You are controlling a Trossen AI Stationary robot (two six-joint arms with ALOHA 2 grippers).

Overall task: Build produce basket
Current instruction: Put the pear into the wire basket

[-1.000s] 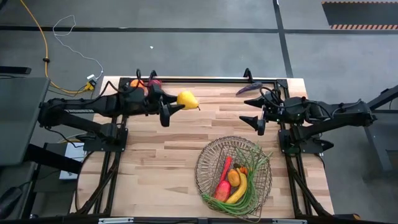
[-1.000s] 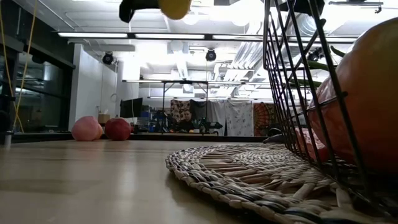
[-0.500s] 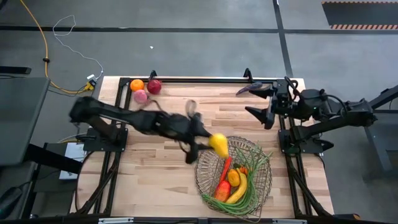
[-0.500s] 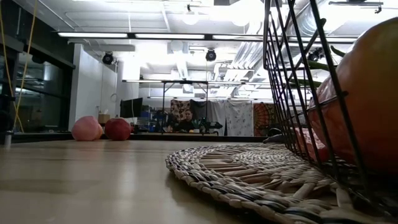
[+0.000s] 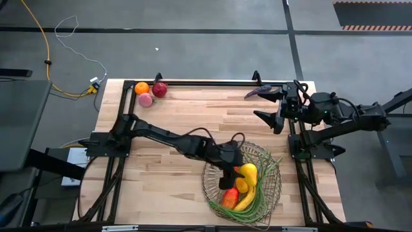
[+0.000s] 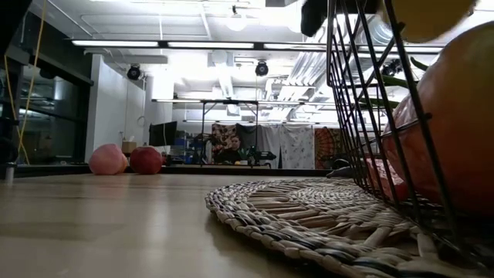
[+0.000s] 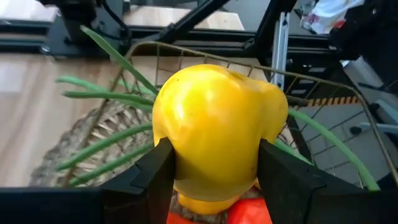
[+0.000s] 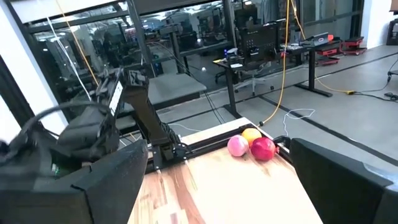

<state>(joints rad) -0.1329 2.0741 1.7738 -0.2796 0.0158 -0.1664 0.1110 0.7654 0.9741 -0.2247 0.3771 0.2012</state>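
My left gripper is shut on the yellow pear over the round wire basket at the table's near right. The basket holds a red chilli, a banana, a mango and long green beans. An orange, a dark red apple and a pink peach lie at the far left. A purple eggplant lies at the far edge. My right gripper is open and empty beside the eggplant. My left gripper pinches the pear's broad body between its two fingers, one on each side. The arm reaches in from the table's left and slants down. The pear is lifted clear above the fruit in the basket; it shows high in the low view.
The basket stands on a round woven mat. The bare wooden table lies between the far-left fruits and the basket. A black rail runs along the far edge. The right wrist view shows the peach, apple and orange across the table.
My left gripper has carried the pear from the far left of the table toward the near right edge, and now holds it over the basket. My right gripper has risen a little, then stayed still.
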